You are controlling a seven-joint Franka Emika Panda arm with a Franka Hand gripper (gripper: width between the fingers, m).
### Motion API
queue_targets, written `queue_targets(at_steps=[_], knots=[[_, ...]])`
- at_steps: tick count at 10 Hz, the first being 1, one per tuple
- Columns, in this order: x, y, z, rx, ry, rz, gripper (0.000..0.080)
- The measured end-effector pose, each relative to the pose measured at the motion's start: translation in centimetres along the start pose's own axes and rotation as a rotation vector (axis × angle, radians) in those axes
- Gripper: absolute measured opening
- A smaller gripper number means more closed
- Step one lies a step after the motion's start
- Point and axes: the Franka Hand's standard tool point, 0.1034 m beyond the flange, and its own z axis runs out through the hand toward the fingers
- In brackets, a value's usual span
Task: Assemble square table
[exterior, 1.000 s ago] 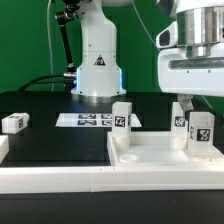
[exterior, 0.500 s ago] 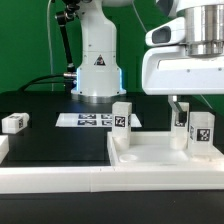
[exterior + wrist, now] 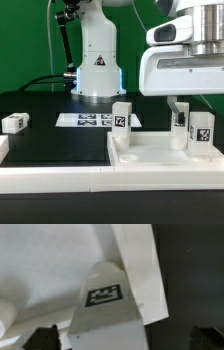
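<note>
Nearest in the exterior view runs the rail [image 3: 50, 178]. Just behind it the slab [image 3: 150, 153] lies flat on the black table [image 3: 55, 142], toward the exterior view's right. Two legs plainly stand upright on the slab: the middle leg [image 3: 121, 117] at its far corner, and the right leg [image 3: 201, 130] by the edge at the exterior view's right. Something tagged shows just behind the right leg, but too much of it is hidden to name.

The tool [image 3: 126, 339] hangs over that right-hand group, jaws spread wide and holding nothing. The wrist view looks down along one upright leg near the slab's edge, with bare table beside it. I cannot tell which leg of the group it is. Its long axis points up at the tool, and it sits between the fingers [image 3: 45, 338], somewhat nearer one of them and, as far as shows, touching neither.

So the leg lies straight below. The coming move looks like closing on the leg and turning it, perhaps with a small sideways shift to centre the leg first.

Farther off, a loose leg [image 3: 13, 122] lies on the table well apart at the exterior view's left. The marker board [image 3: 85, 120] lies flat before the arm base [image 3: 97, 62].
</note>
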Motion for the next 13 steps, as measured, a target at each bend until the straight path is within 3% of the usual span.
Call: queue_targets(at_steps=[4, 5, 6, 9, 13], knots=[[0.11, 0.19, -0.02, -0.014, 0.003, -0.136, 0.064], [0.12, 0.2, -0.02, -0.014, 0.003, -0.136, 0.0456], [0.12, 0.2, -0.02, -0.014, 0.003, -0.135, 0.0323], [0.21, 0.38, -0.03, -0.015, 0.004, -0.085, 0.029], [0.18, 0.84, 0.05, -0.014, 0.003, 0.358, 0.029]])
